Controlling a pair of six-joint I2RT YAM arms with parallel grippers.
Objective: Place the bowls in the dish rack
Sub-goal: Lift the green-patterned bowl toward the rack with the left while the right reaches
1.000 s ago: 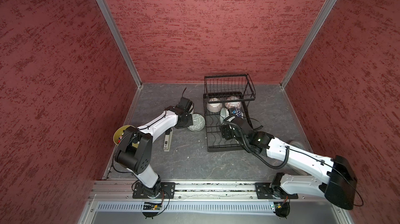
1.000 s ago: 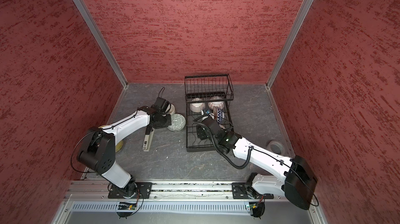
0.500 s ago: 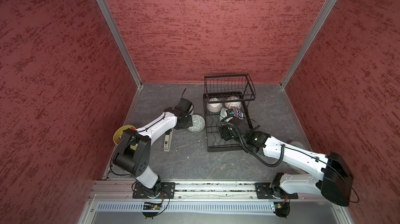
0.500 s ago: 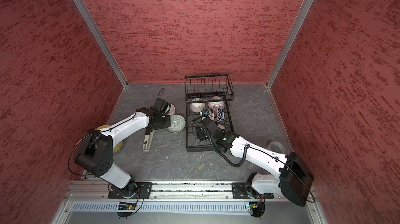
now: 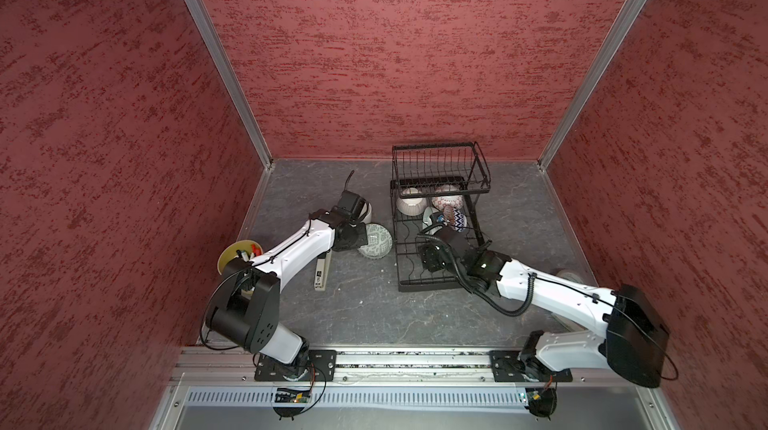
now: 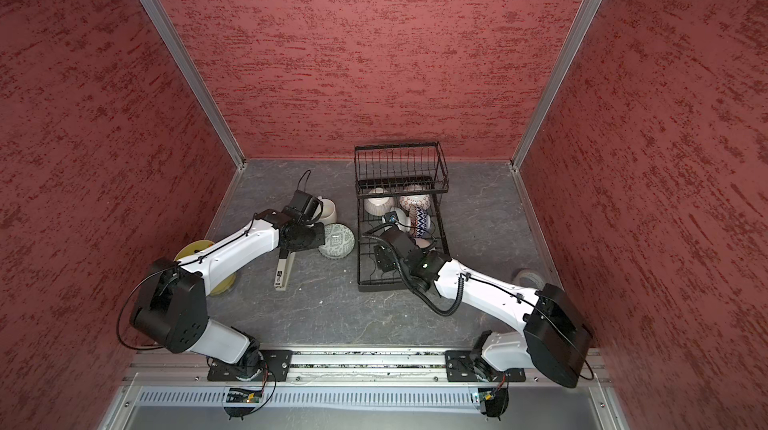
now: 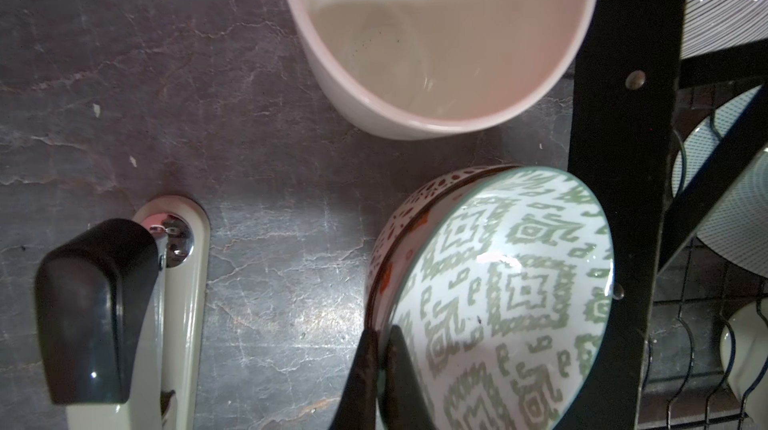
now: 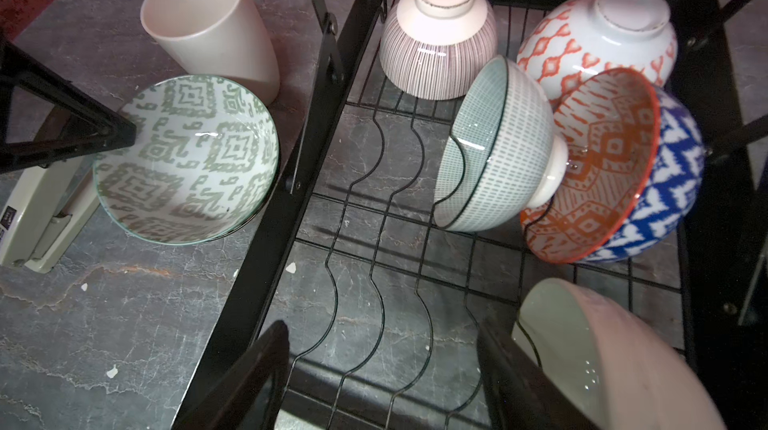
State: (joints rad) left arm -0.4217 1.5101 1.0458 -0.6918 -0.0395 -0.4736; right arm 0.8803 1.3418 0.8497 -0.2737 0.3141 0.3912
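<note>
Arms of a two-armed robot reach over a grey marbled desk [image 5: 374,315] enclosed by red walls.

Left claw [image 7: 380,336]: pressed together on the rim of the green-patterned bowl [image 7: 511,295], with one finger inside the rim and one outside. This bowl is tilted and shows its patterned inside in every view. It lies outside the dish rack [image 5: 397,257], just beside the rack's left rail. Whether its foot touches the desk cannot be told.

Right claw [image 8: 382,326]: spread wide and gripping nothing, above the wavy slot wires of the rack's lower tier.

Lower tier, five bowls:
- The pink-striped bowl [image 8: 436,54] and the orange-patterned bowl [image 8: 582,41] stand upside down, side by side, at the far end beneath the upper basket [image 5: 440,166].
- The pale green bowl [image 8: 498,149] lies on its side in the wires, its foot against the inside of the navy-zigzag bowl [image 8: 673,182].
- The navy-zigzag bowl leans on edge and shows an orange-patterned interior.
- The cream bowl [image 8: 623,357] stands on edge in the wires, just beside one finger of the right claw. Whether they touch cannot be told.

Outside the rack:
- The cream mug [image 8: 208,20] stands upright just beside the green-patterned bowl.
- The stapler [image 7: 104,303] lies flat on the desk near the left claw.
- The yellow-green pot of markers [image 5: 237,255] sits at the desk's left edge, partly behind the left arm.
</note>
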